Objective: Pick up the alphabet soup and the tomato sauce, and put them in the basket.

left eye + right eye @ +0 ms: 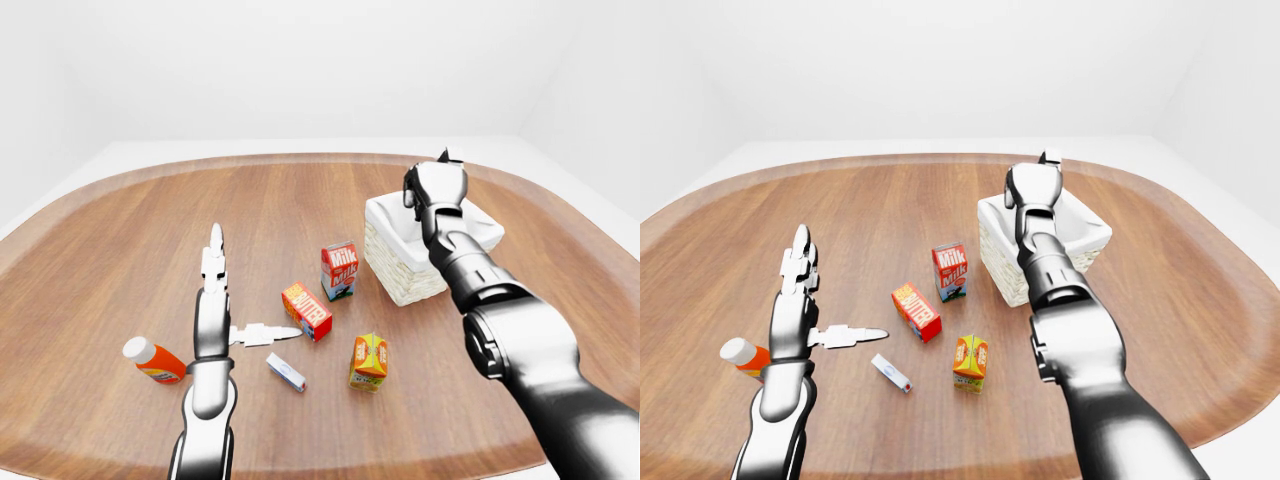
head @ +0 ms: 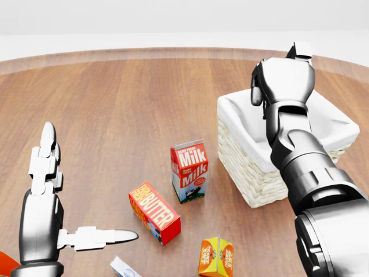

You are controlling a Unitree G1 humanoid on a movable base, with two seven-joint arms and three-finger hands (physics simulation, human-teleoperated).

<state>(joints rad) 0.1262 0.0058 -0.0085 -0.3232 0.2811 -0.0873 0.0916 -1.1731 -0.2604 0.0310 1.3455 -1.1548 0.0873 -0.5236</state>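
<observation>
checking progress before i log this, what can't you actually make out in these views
- Basket inside: the right hand and forearm cover it in all views, so its contents are unknown.
- Right hand's fingers: curled away from the cameras; any load is hidden.
- Orange bottle: cut off by the head view's edge; label too small.

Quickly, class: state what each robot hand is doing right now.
Left hand: open, fingers spread, holding nothing.
Right hand: over the basket; grip cannot be told.
</observation>
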